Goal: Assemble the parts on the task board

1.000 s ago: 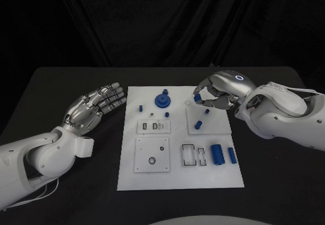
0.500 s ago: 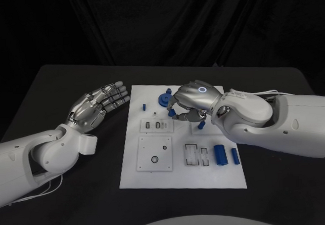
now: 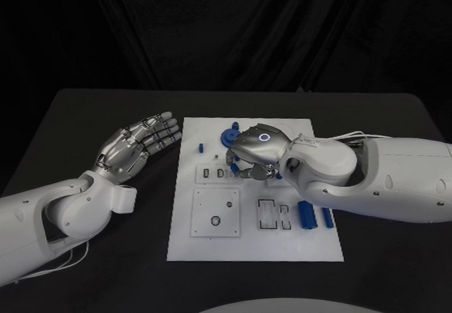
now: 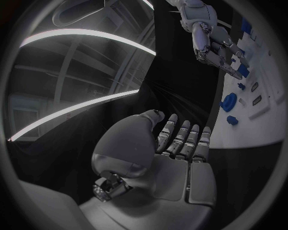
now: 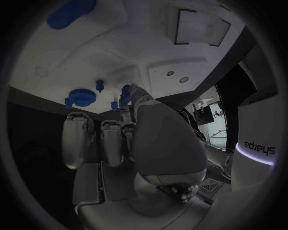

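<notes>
Task board (image 3: 254, 245): white plate, centre of black table (image 3: 384, 123). Right hand (image 3: 254, 154): over the board's middle, fingers curled down, thumb and a finger pinching a small blue part (image 5: 125, 91); the part is well above the board. Blue gear-like part (image 3: 229, 138): at 11 o'clock of that hand, partly covered. Two blue cylinders (image 3: 306, 214): at 5 o'clock, partly behind the forearm. Left hand (image 3: 136, 144): at 9 o'clock off the board, palm sideways, fingers spread, holding nothing

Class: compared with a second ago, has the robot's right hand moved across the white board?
Yes. The right hand has travelled from the board's right edge leftward to its middle.
</notes>
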Tool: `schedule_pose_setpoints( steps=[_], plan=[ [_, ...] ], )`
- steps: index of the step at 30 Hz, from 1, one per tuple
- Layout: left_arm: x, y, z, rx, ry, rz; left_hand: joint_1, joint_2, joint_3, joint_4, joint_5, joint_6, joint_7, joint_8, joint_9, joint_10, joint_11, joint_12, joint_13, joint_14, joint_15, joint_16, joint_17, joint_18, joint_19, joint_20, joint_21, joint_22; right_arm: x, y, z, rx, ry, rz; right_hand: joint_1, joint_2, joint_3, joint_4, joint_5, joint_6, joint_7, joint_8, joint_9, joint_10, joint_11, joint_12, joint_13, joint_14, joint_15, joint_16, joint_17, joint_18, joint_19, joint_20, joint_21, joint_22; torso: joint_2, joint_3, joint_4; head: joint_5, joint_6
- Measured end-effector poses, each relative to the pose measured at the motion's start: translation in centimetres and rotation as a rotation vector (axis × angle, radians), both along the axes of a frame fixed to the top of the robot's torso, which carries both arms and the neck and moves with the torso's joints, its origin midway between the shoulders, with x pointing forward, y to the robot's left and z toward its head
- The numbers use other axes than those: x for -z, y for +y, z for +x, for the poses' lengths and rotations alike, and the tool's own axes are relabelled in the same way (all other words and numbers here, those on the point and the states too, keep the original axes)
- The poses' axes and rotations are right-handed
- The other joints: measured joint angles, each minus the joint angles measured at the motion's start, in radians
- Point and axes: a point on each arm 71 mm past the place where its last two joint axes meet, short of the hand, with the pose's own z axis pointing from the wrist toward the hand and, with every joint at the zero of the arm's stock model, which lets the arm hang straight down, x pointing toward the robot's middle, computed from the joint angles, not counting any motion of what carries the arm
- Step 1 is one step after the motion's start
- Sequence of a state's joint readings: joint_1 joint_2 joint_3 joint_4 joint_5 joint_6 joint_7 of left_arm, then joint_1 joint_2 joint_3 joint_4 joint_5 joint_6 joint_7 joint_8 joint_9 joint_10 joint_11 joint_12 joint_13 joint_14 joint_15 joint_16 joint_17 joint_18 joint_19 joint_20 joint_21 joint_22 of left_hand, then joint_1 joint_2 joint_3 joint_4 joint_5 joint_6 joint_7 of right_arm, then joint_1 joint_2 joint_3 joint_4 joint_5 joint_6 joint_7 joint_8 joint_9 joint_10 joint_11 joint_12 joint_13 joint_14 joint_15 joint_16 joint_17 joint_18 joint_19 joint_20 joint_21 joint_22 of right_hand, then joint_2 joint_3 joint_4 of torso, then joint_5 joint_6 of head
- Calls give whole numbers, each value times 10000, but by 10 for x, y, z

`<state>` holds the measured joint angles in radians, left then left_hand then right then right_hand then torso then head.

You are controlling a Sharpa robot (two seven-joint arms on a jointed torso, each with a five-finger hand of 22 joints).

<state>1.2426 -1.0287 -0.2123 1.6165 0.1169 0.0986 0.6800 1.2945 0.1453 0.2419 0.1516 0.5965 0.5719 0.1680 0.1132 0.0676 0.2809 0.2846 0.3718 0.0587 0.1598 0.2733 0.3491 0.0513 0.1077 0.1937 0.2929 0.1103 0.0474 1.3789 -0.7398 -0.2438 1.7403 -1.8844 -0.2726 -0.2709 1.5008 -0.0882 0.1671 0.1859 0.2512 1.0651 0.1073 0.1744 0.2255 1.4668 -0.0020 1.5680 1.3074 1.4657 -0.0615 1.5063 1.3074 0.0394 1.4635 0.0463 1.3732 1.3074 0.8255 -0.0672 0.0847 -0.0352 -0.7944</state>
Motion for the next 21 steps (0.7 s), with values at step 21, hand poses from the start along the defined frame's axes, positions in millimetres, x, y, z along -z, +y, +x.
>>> schedule_pose_setpoints(
  steps=[21],
  plan=[
    [2, 0, 0, 37, 43, -33, 0, 0, 0, 0, 0, 0, 0, 0, -1, 0, 0, 28, -1, 70, 1, 68, 9, 1, 0, 0, 0, -9, 5, 3, 4, 317, 32, -408, -213, 2, -29, 29, -51, 21, -60, -105, 147, 0, 0, 0, 0, 0, 0, -72, 0, 0, -73, 3, -178, 0, 4, 4, 9, -2, -68]
  ],
)
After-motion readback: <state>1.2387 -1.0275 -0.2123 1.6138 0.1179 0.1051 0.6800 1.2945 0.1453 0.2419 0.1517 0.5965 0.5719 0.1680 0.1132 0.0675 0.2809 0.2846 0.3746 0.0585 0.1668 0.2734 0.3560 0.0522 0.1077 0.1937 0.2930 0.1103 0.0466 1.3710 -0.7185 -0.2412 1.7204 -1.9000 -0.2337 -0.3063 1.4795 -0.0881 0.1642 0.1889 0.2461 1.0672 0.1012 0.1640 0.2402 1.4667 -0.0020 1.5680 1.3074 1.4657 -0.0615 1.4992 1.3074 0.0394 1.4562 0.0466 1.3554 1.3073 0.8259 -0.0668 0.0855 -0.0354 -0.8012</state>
